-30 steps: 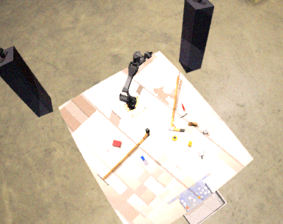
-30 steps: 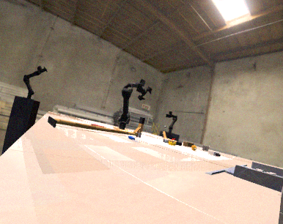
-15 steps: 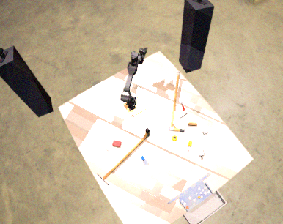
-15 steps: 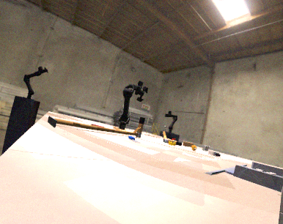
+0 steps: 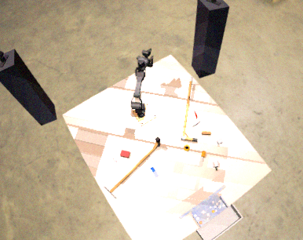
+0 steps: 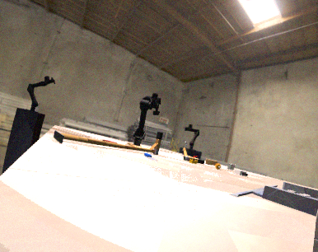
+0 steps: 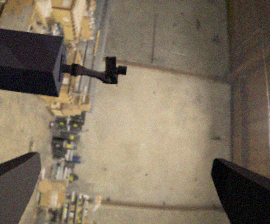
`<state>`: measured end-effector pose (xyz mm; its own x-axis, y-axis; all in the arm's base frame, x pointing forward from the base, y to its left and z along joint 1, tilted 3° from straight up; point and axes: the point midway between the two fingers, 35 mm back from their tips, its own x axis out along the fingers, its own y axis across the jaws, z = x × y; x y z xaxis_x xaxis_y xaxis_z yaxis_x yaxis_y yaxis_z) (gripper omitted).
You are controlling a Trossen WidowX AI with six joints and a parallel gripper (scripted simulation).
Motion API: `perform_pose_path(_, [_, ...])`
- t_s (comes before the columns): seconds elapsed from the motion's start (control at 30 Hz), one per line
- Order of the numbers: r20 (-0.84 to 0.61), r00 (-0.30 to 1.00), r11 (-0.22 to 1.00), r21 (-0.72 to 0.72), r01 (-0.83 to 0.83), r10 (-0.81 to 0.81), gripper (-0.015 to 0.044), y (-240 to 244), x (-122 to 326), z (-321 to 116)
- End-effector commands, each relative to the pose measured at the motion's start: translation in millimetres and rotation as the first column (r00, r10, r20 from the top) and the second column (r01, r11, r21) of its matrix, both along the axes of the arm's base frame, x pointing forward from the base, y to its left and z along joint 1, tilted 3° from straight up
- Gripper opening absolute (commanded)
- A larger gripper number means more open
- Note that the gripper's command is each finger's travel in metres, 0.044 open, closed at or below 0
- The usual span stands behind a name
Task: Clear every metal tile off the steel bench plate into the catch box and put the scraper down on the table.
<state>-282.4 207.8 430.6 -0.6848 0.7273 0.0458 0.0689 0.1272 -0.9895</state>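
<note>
The bluish steel bench plate (image 5: 186,214) (image 6: 248,192) lies at the table's near end, with several small white and orange metal tiles (image 5: 213,211) scattered on it. The grey catch box (image 5: 219,227) (image 6: 289,200) adjoins its far end. A long wooden-handled tool, apparently the long scraper (image 5: 134,169) (image 6: 102,142), lies on the table with a thin crosswise blade at one end and a black block at the other. My gripper (image 5: 151,56) (image 6: 159,104) (image 7: 127,162) is open and empty, raised high above the table's back, well away from the scraper. Neither scraper nor plate shows in the wrist view.
A second long wooden-handled tool (image 5: 188,106) lies to the right. Near it are a hammer (image 5: 189,139), a yellow ring (image 5: 187,147), a brown block (image 5: 206,133) and an orange-handled tool (image 5: 203,154). A red block (image 5: 125,154) and a blue item (image 5: 153,169) flank the scraper. Dark pedestals stand beyond the table.
</note>
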Motion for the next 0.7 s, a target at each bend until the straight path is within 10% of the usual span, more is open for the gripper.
perform_pose_path(0.0, [0.06,0.998,0.995,0.092,-0.025,0.019,0.044,-7,-11,-5])
perform_pose_path(0.67, [0.252,0.968,0.865,0.48,-0.144,0.022,0.044,-52,-43,-14])
